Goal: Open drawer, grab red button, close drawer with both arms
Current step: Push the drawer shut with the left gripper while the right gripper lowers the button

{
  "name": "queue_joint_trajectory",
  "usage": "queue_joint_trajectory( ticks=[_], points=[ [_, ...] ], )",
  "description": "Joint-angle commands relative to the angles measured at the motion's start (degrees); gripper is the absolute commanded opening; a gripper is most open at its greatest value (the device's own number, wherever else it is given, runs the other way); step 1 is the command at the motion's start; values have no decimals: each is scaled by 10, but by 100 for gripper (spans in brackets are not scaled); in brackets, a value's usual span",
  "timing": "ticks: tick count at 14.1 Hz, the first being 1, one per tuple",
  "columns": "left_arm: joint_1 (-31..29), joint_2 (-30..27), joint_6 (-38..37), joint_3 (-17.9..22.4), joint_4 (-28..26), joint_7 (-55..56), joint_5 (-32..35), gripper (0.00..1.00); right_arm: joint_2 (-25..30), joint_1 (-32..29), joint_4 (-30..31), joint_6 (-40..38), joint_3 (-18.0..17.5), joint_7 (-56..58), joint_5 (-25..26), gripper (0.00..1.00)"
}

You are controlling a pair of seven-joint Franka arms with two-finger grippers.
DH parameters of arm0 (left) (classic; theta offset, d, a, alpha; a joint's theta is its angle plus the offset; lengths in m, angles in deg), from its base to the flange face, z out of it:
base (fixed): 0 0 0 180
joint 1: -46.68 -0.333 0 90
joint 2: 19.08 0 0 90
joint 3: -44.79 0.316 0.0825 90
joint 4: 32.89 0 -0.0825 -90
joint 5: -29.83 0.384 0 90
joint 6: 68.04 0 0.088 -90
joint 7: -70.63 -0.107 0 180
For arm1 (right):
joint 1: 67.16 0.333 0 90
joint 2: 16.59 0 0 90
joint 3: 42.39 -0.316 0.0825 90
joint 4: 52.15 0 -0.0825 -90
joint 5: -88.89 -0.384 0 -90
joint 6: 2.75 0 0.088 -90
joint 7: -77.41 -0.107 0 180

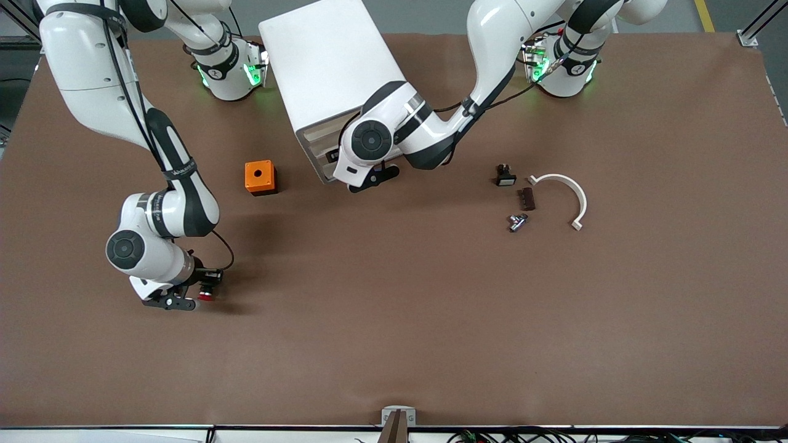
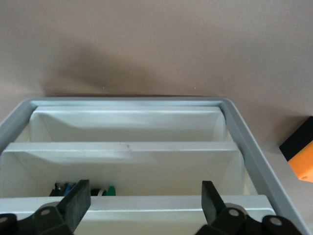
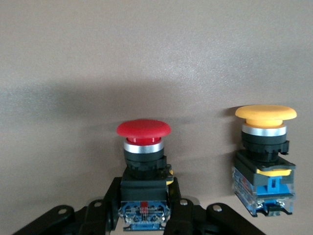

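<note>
Two fingers of the right gripper clasp the button by its black body, red cap pointing out past the tips, low over the table. A yellow button stands just beside. The left gripper is spread at the cabinet, tips level with the drawer.

- The button has a round red cap and a black-and-blue body. It lies on its side on the table, near the right arm's end, between black fingers.
- The drawer is a white tray, slid out from the white cabinet.
</note>
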Motion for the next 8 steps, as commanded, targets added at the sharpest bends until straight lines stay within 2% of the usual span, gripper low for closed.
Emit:
queue_joint_trajectory(
  ticks=[1,4,8],
  points=[
    [6,0,5,1,-3,7,-15,100,8,-8,10,6,-9,2,9,100],
    [11,1,5,1,-3,7,-15,100,13,-6,3,3,-9,1,9,100],
    [3,-8,5,3,1,8,-12,100,46,0,1,-11,-10,2,9,100]
  ],
)
